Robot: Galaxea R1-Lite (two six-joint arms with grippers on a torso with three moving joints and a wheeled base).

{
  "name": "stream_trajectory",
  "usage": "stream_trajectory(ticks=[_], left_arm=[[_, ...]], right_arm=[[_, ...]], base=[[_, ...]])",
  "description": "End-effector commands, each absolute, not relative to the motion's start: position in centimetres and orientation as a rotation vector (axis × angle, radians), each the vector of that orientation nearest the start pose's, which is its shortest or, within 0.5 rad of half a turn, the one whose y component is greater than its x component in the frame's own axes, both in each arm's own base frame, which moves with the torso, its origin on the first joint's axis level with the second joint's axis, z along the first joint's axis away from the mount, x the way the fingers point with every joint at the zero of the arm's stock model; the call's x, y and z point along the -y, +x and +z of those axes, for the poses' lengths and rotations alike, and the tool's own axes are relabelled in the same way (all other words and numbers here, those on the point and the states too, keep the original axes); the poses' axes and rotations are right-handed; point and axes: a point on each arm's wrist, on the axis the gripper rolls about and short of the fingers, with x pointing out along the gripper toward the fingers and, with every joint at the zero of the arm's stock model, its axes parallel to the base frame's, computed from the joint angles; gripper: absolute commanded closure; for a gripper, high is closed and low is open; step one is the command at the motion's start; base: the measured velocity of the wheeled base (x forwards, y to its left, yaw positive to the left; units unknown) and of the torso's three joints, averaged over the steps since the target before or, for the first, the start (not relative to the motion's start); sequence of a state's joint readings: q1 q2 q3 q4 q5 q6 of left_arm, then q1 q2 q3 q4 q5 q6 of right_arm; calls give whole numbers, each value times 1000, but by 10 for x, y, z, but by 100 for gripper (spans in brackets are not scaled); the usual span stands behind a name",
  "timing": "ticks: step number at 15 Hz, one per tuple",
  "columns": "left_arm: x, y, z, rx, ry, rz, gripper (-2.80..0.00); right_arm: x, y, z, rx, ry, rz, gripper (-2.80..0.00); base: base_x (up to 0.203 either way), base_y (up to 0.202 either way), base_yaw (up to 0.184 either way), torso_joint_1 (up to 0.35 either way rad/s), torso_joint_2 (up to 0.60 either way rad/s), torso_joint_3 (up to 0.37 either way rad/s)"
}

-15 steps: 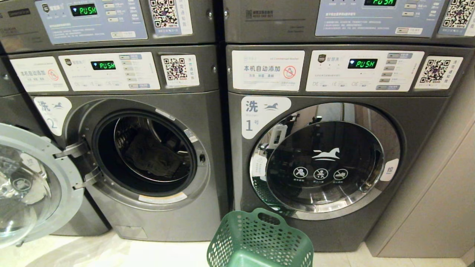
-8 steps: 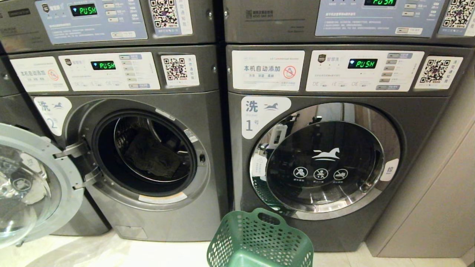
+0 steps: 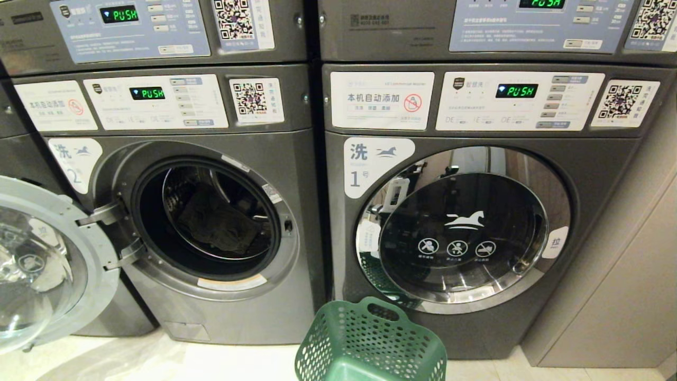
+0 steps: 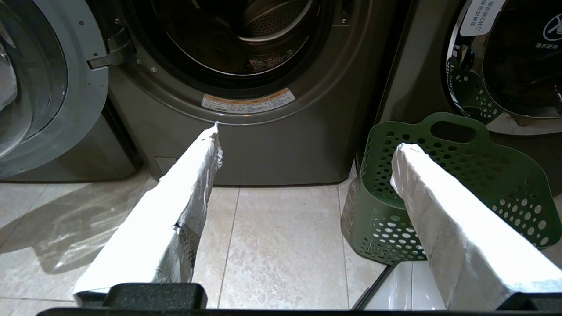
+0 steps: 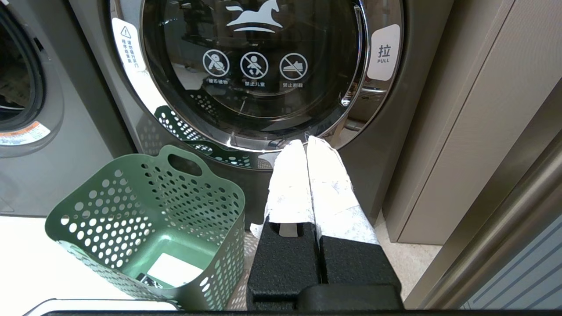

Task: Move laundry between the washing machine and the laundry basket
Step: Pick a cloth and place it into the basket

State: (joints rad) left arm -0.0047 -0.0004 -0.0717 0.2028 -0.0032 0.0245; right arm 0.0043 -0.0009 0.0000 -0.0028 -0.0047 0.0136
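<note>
My left gripper (image 4: 305,145) hangs low over the pale floor tiles (image 4: 281,245) with its two white-wrapped fingers (image 4: 193,175) spread wide and nothing between them; one finger points at the foot of the open washing machine (image 3: 211,222), the other lies across my view of the green laundry basket (image 4: 461,184). My right gripper (image 5: 306,147) has its fingers pressed flat together, empty, aimed at the lower rim of the closed round door (image 5: 254,66) of the neighbouring machine (image 3: 476,222), the one marked 1. The basket (image 5: 149,219) stands on the floor just beside that gripper, in front of the closed machine and close against it; inside I see only a white label on its bottom, no clothing. The machine marked 2 has its door (image 3: 47,264) swung fully out to my left on its hinges. Deep in its drum lies a dark crumpled garment (image 3: 219,222), resting against the lower back of the steel wall. Both lower machines' displays (image 3: 147,93) glow green with the word PUSH. A beige panel wall (image 3: 624,275) runs beside the closed machine on my right.
</note>
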Motion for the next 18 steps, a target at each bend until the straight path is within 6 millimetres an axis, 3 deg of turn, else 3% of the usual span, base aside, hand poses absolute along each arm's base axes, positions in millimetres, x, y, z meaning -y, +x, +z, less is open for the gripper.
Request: stream_trajectory(ticks=[1,18], left_arm=[[0,-30,74,-129,25,-9,-280],[0,-30,74,-128,25,-9,-280]], right_arm=[[0,-23,76,5,14,0,0],[0,-23,76,5,14,0,0]], base=[[0,0,0,0,0,0],[0,0,0,0,0,0]])
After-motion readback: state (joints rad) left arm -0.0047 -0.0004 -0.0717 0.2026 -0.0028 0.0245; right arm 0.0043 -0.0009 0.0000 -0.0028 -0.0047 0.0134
